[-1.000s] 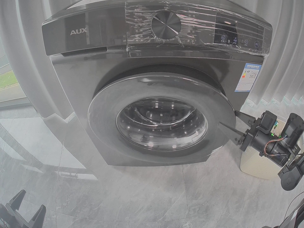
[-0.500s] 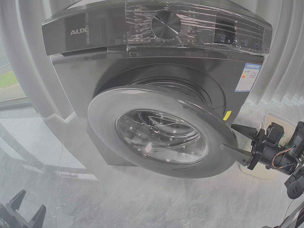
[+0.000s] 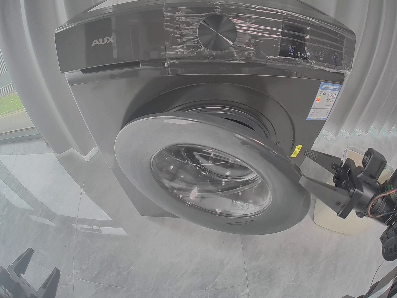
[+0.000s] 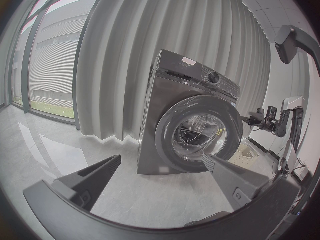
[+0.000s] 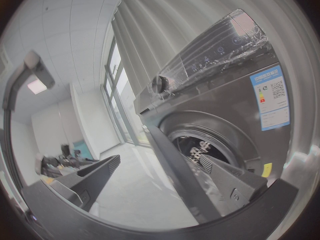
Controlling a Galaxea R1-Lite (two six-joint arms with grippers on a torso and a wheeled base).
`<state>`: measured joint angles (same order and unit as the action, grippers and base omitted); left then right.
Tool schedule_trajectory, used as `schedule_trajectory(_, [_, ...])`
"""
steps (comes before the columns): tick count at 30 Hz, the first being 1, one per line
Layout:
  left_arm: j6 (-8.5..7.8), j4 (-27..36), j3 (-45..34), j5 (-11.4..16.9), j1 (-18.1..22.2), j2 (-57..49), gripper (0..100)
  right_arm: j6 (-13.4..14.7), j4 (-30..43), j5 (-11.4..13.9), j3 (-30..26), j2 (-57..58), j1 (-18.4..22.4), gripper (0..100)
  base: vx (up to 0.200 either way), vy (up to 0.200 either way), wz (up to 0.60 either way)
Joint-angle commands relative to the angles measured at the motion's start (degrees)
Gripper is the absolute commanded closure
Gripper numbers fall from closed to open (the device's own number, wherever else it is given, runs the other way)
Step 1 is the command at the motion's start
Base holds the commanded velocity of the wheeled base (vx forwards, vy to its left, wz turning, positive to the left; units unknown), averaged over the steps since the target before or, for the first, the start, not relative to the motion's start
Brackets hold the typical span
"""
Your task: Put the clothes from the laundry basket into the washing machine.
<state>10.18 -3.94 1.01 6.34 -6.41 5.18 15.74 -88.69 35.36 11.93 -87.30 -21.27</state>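
Right now the washing machine [image 3: 198,83] is standing on the pale tiled floor [image 3: 165,253] in front of a pleated curtain [image 3: 372,42]. Its round door [image 3: 206,174] is hanging partly open, hinged on the robot's left, with the free edge swung out toward the robot's right. The dark drum [image 5: 196,147] is showing through the gap behind it.

The right end effector [image 3: 306,167] is sitting at that free edge, just below a small yellow sticker [image 3: 296,150] on the machine's front. Its fingers are spread apart, and in the right wrist view the door's rim is running between them. Whether either finger is pressing on the rim cannot be told.

The left end effector [image 3: 41,261] is hanging low on the robot's left, well apart from the machine, with its fingers spread and gripping nothing.

The laundry basket [image 3: 331,220], cream in colour, is sitting on the floor just beside the machine's right side, partly behind the right arm. Its inside is too hidden to tell what is lying in it.

Clear plastic film is covering the control panel around the dial [image 3: 216,32].
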Motion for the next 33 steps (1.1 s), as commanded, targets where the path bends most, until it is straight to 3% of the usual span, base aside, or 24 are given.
schedule_trajectory(1, [0.02,0.0,-1.0,0.0,0.0,0.1,0,10.0,0.1,0.4,0.7,9.4,-7.3,0,0.000,0.000,0.00])
schedule_trajectory(3, [0.02,0.0,-1.0,0.0,0.0,0.1,0,11.9,0.3,0.6,0.5,10.5,-8.7,0,0.000,0.000,0.00])
schedule_trajectory(10, [0.02,0.0,-1.0,0.0,0.0,0.1,0,12.0,4.7,1.1,-1.2,10.6,-9.8,0,0.000,0.000,0.00])
schedule_trajectory(12, [0.02,0.0,-1.0,0.0,0.0,0.1,0,11.5,8.3,0.9,-2.2,10.2,-11.0,0,0.000,0.000,0.00])
schedule_trajectory(16, [0.02,0.0,-1.0,0.0,0.0,0.1,0,6.5,14.3,0.6,-1.6,7.6,-10.2,0,0.000,0.000,0.00])
schedule_trajectory(17, [0.02,0.0,-1.0,0.0,0.0,0.1,0,6.5,14.3,0.6,-1.6,7.6,-10.2,0,0.000,0.000,0.00])
schedule_trajectory(18, [0.02,0.0,-1.0,0.0,0.0,0.1,0,3.4,14.9,-0.6,-1.2,4.7,-9.3,0,0.000,0.000,0.00])
schedule_trajectory(24, [0.02,0.0,-1.0,0.0,0.0,0.1,0,-2.1,13.4,-9.2,-0.4,-2.3,-8.2,0,0.000,0.000,0.00])
schedule_trajectory(33, [0.02,0.0,-1.0,0.0,0.0,0.1,0,-2.5,10.6,-10.5,2.6,-4.2,-2.4,0,0.000,0.000,0.00])
